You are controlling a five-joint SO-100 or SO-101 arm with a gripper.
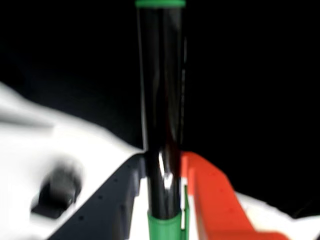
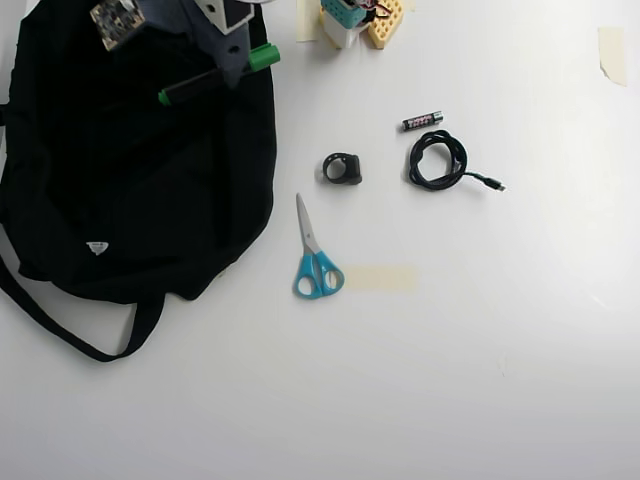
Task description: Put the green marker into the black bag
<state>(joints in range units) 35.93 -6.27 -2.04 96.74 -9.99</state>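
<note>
clamped between my two fingers, the marker (image 1: 161, 100) runs straight up the middle of the wrist view, its black barrel glossy, a green band at the top edge and the green cap low down between the dark finger (image 1: 107, 200) on the left and the orange finger (image 1: 215, 200) on the right. my gripper (image 1: 165, 175) is pinching that barrel from both sides, just above the cap. behind it nearly everything is black, which is the bag (image 1: 75, 50), with white table (image 1: 90, 145) showing lower left and a blurred dark lump on it that i cannot make out. from overhead, my gripper (image 2: 228, 72) sits at the upper part of the bag (image 2: 120, 200), and the marker (image 2: 218, 77) lies tilted across the bag's right upper edge, cap end toward the table, small green end over the black fabric. the marker is above the bag, held, not lying loose. out on the table (image 2: 480, 350) lie the scissors (image 2: 314, 255) just beside the bag's right edge, a small black ring-like piece (image 2: 343, 168), a coiled cable (image 2: 438, 161), and a battery (image 2: 422, 120) just above the cable.
</note>
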